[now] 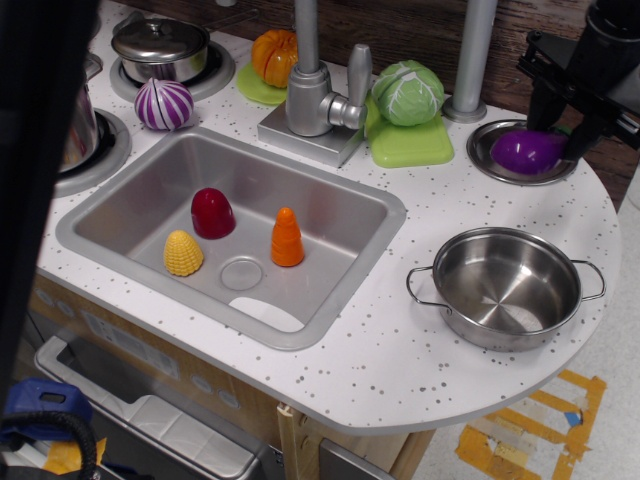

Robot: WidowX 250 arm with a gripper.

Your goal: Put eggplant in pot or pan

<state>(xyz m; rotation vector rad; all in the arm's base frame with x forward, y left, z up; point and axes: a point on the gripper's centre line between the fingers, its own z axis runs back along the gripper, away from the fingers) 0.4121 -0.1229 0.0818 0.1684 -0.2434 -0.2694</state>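
The one view looks down on a toy kitchen table [420,330]. At the far right the black claw [560,135] grips the purple eggplant [527,151], holding it over the shallow steel dish [490,160]; whether the eggplant touches the dish cannot be told. A two-handled pot [505,290] stands nearer the front edge. The sink [340,195] holds a corn [183,253], a carrot [287,238] and a red piece [212,213].

speckled counter [400,330], two-handled pot [507,287], perhaps dish [495,160]
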